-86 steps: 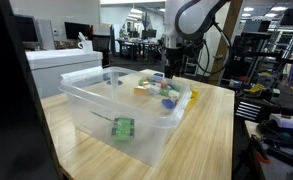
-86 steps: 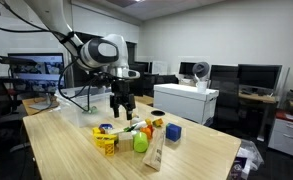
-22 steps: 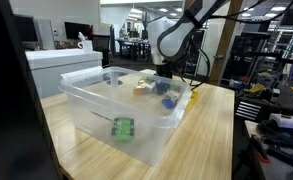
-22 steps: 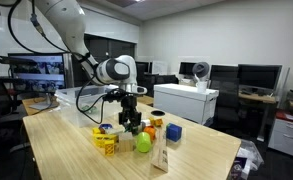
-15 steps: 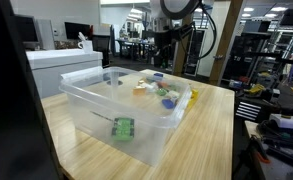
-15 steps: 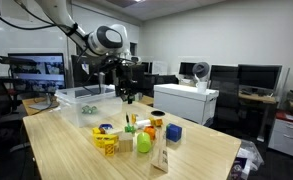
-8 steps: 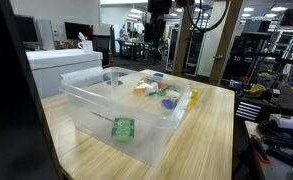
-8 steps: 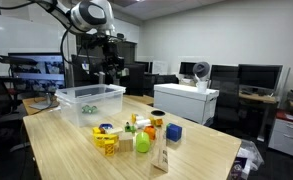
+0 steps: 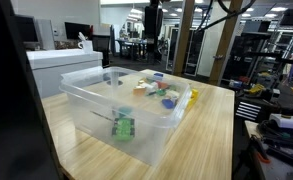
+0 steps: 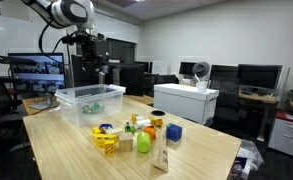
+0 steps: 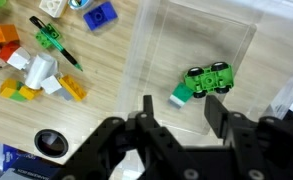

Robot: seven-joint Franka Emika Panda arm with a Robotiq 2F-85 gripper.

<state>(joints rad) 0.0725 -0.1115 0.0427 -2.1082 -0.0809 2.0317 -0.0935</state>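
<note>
My gripper (image 11: 181, 110) is open and holds nothing. It hangs high above a clear plastic bin (image 11: 196, 30). A green toy car (image 11: 211, 78) with a teal block lies on the bin's floor, just beyond my fingertips. It also shows through the bin's wall (image 9: 123, 127). In both exterior views the gripper (image 10: 99, 70) (image 9: 153, 33) is well above the bin (image 10: 89, 100) (image 9: 86, 95). A pile of coloured toy blocks (image 10: 136, 132) (image 11: 36, 60) (image 9: 161, 92) lies on the wooden table beside the bin.
A white box (image 10: 181, 102) stands at the table's far side. A small upright card (image 10: 158, 155) stands near the table's front edge. A black-rimmed round hole in the table is near the toys. Desks, monitors and shelves surround the table.
The arm has risen from the toy pile and swung over to above the bin. The teal block is now in the bin. Some of the other toys have shifted; the green car has not moved.
</note>
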